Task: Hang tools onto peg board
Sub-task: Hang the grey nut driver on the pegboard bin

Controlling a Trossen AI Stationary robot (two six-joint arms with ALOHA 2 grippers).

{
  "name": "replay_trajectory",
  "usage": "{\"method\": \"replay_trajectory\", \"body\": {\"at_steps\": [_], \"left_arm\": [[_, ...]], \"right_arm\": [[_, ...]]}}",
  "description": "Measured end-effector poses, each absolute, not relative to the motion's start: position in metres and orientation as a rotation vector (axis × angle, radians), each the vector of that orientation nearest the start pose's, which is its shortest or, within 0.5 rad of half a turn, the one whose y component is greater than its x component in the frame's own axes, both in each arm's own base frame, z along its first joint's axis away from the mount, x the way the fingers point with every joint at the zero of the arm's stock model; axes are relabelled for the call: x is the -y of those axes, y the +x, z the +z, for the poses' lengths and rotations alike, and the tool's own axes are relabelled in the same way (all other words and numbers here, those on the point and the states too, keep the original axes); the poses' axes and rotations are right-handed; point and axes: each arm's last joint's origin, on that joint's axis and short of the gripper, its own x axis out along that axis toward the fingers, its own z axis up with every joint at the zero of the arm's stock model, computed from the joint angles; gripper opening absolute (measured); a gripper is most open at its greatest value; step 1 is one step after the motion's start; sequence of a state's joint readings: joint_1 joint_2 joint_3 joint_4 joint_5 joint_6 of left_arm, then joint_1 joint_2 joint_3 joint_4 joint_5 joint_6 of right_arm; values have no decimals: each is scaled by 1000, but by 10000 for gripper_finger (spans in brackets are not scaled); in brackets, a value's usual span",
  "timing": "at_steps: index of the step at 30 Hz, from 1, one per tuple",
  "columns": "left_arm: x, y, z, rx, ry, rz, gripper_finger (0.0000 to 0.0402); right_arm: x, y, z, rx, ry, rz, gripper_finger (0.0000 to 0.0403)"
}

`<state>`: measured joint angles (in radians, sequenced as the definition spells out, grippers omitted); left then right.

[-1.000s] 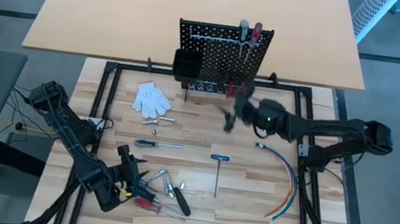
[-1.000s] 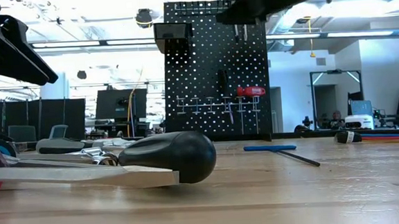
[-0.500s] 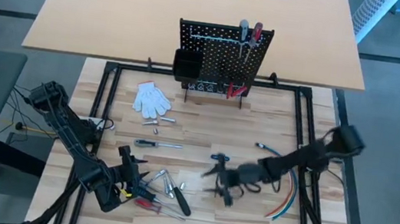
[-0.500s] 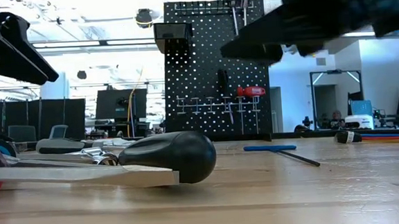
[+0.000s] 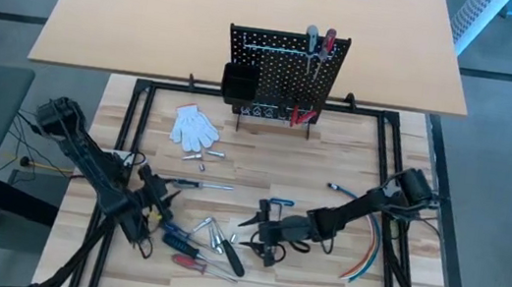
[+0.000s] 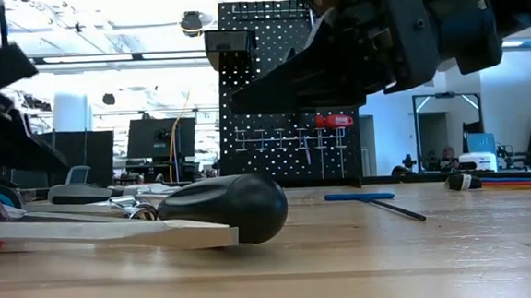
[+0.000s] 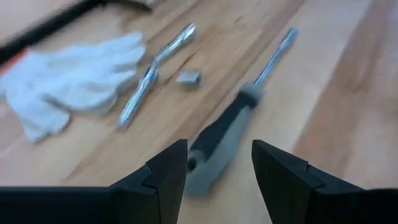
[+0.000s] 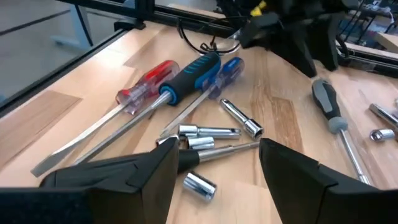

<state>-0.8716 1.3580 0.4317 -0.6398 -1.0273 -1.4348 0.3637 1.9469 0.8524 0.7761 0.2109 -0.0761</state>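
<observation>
Crowding risk: right gripper (image 5: 258, 240) released, empty, over silver bits (image 8: 208, 134); left gripper (image 5: 152, 192) released above grey-handled screwdriver (image 7: 217, 140). Possible arm clash, scattered bits.

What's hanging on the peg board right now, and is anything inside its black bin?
On the peg board, a grey-handled screwdriver and a red-handled screwdriver hang upper right; red-handled pliers sit low. The black bin looks dark inside; contents not visible.

Bright even overhead light, blurred left wrist view, backlit low view
</observation>
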Motion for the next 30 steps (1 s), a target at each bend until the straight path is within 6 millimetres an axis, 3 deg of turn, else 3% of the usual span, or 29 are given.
{"method": "replay_trajectory", "body": {"at_steps": [8,18,30], "left_arm": [[77,99,121,-607,-180,584,175],[62,84,119,-715,-317,385,184],[55,88,121,-710,-217,392,200]], "right_arm": [[-127,352,129,-308,-167,167,234],[-125,353,129,-311,-143,155,234],[-123,354,129,-309,-139,152,234]]}}
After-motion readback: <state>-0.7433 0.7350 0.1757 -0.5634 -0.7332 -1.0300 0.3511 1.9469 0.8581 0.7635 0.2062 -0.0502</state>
